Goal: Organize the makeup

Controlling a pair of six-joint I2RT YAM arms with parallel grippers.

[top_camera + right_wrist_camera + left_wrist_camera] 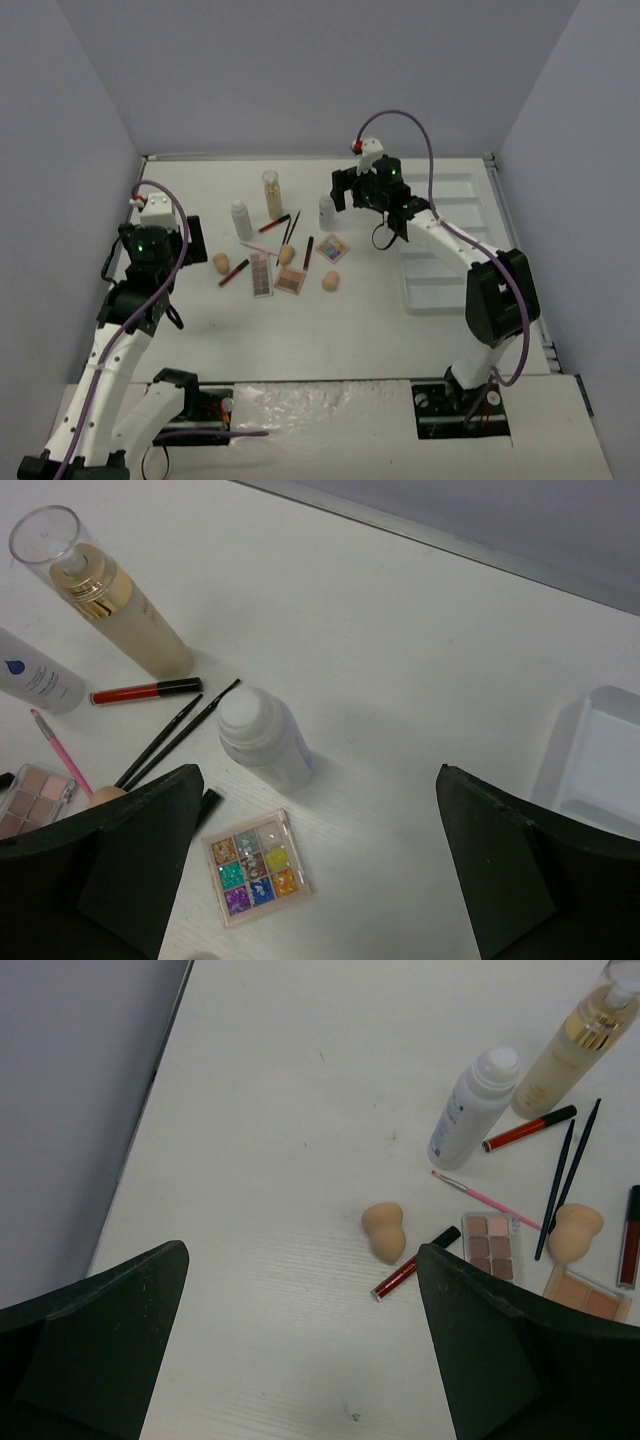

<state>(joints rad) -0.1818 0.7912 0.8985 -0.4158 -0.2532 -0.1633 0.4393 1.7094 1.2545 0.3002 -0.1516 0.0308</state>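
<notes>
All makeup (285,252) lies loose on the counter (350,325), left of the tray (445,292); sorting looks unstarted. We carry left tool (302,1260) and right tool (343,189) wide open, holding nothing. Next, likely: right tool closes round the white bottle (262,738).

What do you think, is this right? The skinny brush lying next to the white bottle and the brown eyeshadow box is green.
Not quite. The skinny brush is pink, not green. It does lie next to the white bottle and the brown eyeshadow box. The left wrist view shows this.
</notes>
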